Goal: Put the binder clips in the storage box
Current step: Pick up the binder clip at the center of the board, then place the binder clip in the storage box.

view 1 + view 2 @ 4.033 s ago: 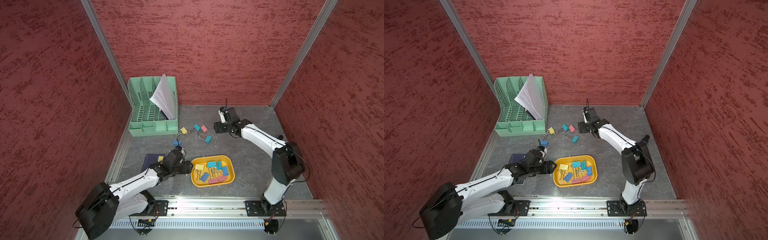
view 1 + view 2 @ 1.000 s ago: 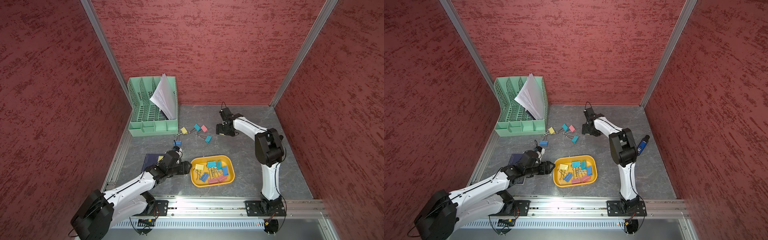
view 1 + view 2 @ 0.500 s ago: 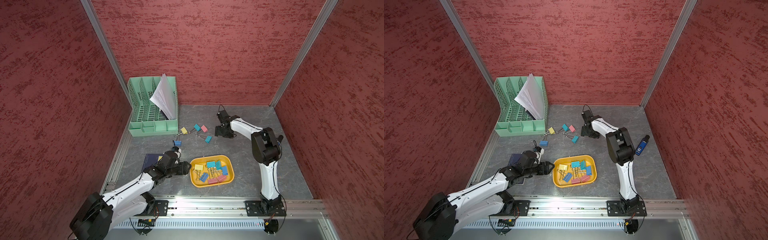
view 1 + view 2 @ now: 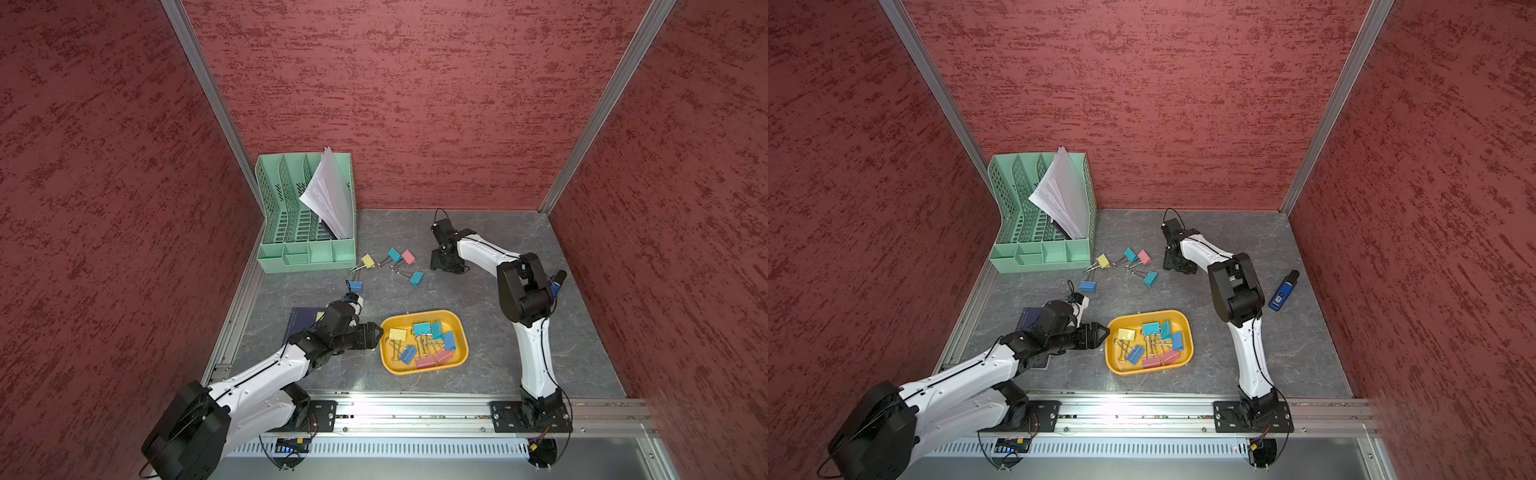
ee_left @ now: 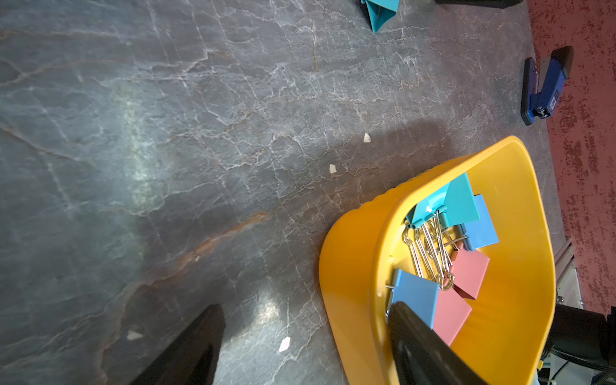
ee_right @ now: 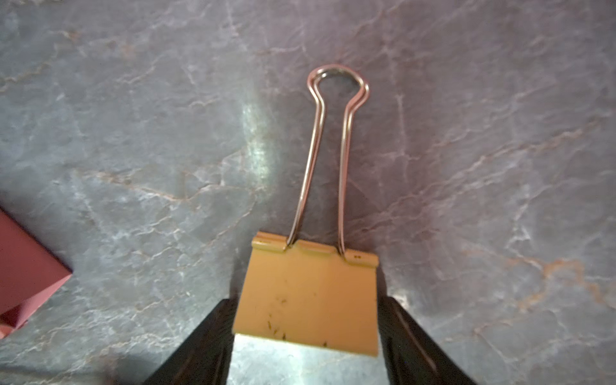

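In both top views, counting five binder clips loose on the surface, seven inside the storage box. Left wrist view: holding left gripper jaws released, one over the box. Right wrist view: flanking one yellow clip with right gripper jaws; cannot tell whether clenching.

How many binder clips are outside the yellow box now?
6. Near the green organizer: yellow, teal, pink, second teal, blue. The sixth, also yellow, lies between the right gripper's fingers. More may be hidden.
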Tool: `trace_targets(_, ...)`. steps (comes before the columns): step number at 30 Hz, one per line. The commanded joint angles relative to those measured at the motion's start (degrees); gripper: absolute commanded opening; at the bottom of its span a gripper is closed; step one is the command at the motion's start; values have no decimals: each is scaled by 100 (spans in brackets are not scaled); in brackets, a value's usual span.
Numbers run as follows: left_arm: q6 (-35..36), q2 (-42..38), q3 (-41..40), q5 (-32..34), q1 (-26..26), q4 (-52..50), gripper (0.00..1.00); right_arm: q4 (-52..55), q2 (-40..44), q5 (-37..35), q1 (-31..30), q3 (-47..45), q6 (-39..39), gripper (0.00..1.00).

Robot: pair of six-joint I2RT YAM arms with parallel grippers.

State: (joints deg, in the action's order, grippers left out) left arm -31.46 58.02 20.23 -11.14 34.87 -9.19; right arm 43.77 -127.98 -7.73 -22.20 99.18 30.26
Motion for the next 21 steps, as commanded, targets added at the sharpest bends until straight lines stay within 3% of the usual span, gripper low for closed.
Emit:
trace_targets(1,109,27,-28,-12,-64,-31,81,125,-159,-253,-25,80,37,62)
trace_targets(8,105,-1,-36,-14,-85,-74,81,66,71,-492,-22,153,-241,49)
trace_targets(15,97,25,-28,6,-86,-80,81,-160,856,-623,-154,-351,-655,47)
trace_targets(21,88,43,-19,14,-103,-92,81,-246,2048,-526,-772,-1360,-1014,47)
